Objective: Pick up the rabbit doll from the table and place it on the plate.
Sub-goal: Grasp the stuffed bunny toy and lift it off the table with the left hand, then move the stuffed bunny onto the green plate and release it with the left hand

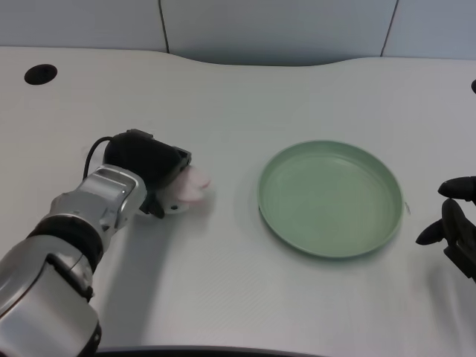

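A small white and pink rabbit doll [190,190] lies on the white table, left of centre. My left hand [149,167] covers most of it from the left, fingers wrapped over its top; only the pink ears and a bit of white body stick out to the right. The doll still touches the table. To the right of it, with a gap of bare table between, sits a round green plate [387,223] with nothing in it.
My right hand [455,223] hovers at the right edge, just past the plate's rim. A dark cable hole [40,74] is at the far left of the table. The table's curved back edge meets a grey wall.
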### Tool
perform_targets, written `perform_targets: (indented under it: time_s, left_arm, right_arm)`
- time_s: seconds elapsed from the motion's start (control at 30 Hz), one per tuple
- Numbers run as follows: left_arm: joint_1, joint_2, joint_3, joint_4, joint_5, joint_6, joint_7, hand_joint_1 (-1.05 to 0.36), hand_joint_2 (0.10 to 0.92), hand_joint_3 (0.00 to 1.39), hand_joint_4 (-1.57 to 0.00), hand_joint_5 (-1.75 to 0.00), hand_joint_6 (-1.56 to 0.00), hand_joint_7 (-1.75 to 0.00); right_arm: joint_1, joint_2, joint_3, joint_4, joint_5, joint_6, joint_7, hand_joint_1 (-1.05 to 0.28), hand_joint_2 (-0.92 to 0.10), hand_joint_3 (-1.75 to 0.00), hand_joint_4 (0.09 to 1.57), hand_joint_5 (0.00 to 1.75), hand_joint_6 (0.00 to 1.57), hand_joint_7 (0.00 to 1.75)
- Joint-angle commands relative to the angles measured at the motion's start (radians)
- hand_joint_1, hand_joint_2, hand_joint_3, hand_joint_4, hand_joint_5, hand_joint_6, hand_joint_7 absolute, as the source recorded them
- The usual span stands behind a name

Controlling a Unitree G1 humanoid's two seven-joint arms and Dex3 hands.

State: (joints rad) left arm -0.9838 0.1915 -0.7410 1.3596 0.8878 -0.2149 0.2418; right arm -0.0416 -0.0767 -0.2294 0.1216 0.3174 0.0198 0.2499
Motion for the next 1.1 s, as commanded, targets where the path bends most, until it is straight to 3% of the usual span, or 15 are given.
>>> perform_targets:
  time_s: [0.03, 0.07, 0.1, 0.2, 0.23, 0.3, 0.4, 0.53, 0.6, 0.67, 0.73, 0.8, 0.93, 1.0, 1.1]
  left_arm:
    - [0.016, 0.029, -0.010, 0.006, 0.016, -0.034, 0.087, -0.23, 0.915, 0.10, -0.34, -1.55, -0.35, -1.33]
    - [0.014, 0.030, -0.012, 0.006, 0.019, -0.041, 0.101, -0.24, 0.890, 0.07, -0.54, -1.67, -0.46, -1.37]
    - [0.012, 0.031, -0.014, 0.007, 0.020, -0.047, 0.110, -0.24, 0.886, 0.05, -0.64, -1.71, -0.52, -1.37]
    - [0.009, 0.031, 0.003, 0.009, 0.003, -0.065, 0.113, -0.21, 0.906, 0.03, -0.80, -1.74, -0.60, -1.46]
    - [0.008, 0.029, 0.019, 0.008, -0.014, -0.073, 0.108, -0.21, 0.909, 0.03, -0.81, -1.74, -0.61, -1.48]
    - [0.006, 0.027, 0.038, 0.008, -0.032, -0.081, 0.102, -0.16, 0.919, 0.10, -0.80, -1.75, -0.56, -1.69]
    - [0.001, 0.021, 0.064, 0.005, -0.056, -0.089, 0.097, -0.15, 0.921, 0.13, -0.78, -1.75, -0.55, -1.74]
    - [-0.011, 0.010, 0.105, -0.003, -0.094, -0.098, 0.098, -0.23, 0.921, 0.17, -0.77, -1.75, -0.52, -1.75]
    - [-0.020, 0.001, 0.130, -0.009, -0.119, -0.120, 0.103, -0.19, 0.911, 0.16, -0.76, -1.75, -0.52, -1.75]
    - [-0.033, -0.010, 0.152, -0.014, -0.139, -0.135, 0.097, -0.14, 0.900, 0.15, -0.76, -1.75, -0.53, -1.75]
    - [-0.040, -0.017, 0.162, -0.015, -0.148, -0.140, 0.088, -0.12, 0.893, 0.13, -0.78, -1.75, -0.54, -1.75]
    - [-0.050, -0.028, 0.170, -0.017, -0.149, -0.140, 0.092, -0.13, 0.874, 0.11, -0.80, -1.75, -0.55, -1.75]
    - [-0.082, -0.068, 0.171, -0.028, -0.150, -0.150, 0.111, -0.15, 0.872, 0.10, -0.81, -1.75, -0.57, -1.75]
    - [-0.085, -0.072, 0.170, -0.028, -0.149, -0.149, 0.111, -0.16, 0.875, 0.10, -0.81, -1.75, -0.58, -1.75]
    - [-0.113, -0.106, 0.168, -0.037, -0.153, -0.182, 0.101, -0.14, 0.876, 0.10, -0.84, -1.75, -0.59, -1.75]
  right_arm:
    - [0.005, -0.008, -0.008, -0.006, 0.022, 0.008, 0.013, -0.28, -0.92, -0.71, 0.38, 1.75, 0.06, 1.70]
    - [0.003, -0.008, -0.006, -0.003, 0.016, 0.005, 0.008, -0.28, -0.92, -0.70, 0.38, 1.75, 0.06, 1.70]
    - [0.002, -0.009, -0.005, 0.000, 0.011, 0.003, 0.005, -0.29, -0.92, -0.70, 0.38, 1.75, 0.06, 1.70]
    - [-0.002, -0.006, -0.007, 0.002, 0.014, 0.008, 0.004, -0.28, -0.92, -0.69, 0.37, 1.75, 0.06, 1.71]
    - [-0.005, -0.006, -0.009, 0.011, 0.019, 0.008, 0.007, -0.28, -0.92, -0.69, 0.37, 1.75, 0.06, 1.71]
    - [-0.010, -0.005, -0.012, 0.021, 0.023, 0.006, 0.011, -0.28, -0.92, -0.69, 0.36, 1.75, 0.05, 1.70]
    - [-0.011, -0.009, -0.006, 0.029, 0.008, -0.014, 0.012, -0.27, -0.92, -0.71, 0.37, 1.75, 0.05, 1.70]
    - [-0.012, -0.005, -0.006, 0.021, 0.007, -0.004, 0.001, -0.28, -0.92, -0.70, 0.38, 1.75, 0.06, 1.70]
    - [-0.015, -0.004, -0.008, 0.022, 0.015, 0.008, 0.001, -0.27, -0.92, -0.70, 0.38, 1.75, 0.06, 1.70]
    - [-0.017, -0.002, -0.013, 0.019, 0.036, 0.028, 0.009, -0.26, -0.92, -0.71, 0.33, 1.75, 0.03, 1.70]
    - [-0.016, -0.001, -0.014, 0.014, 0.047, 0.040, 0.010, -0.26, -0.92, -0.72, 0.29, 1.75, 0.01, 1.71]
    - [-0.011, 0.001, -0.006, 0.000, 0.030, 0.041, -0.012, -0.26, -0.92, -0.71, 0.27, 1.75, 0.01, 1.72]
    - [-0.003, 0.022, -0.003, -0.025, 0.050, 0.050, -0.017, -0.26, -0.92, -0.72, 0.30, 1.75, 0.00, 1.74]
    - [-0.002, 0.024, -0.003, -0.030, 0.048, 0.053, -0.020, -0.26, -0.92, -0.71, 0.30, 1.75, 0.00, 1.74]
    - [0.001, 0.039, 0.006, -0.047, 0.038, 0.069, -0.044, -0.26, -0.92, -0.70, 0.32, 1.75, 0.00, 1.75]
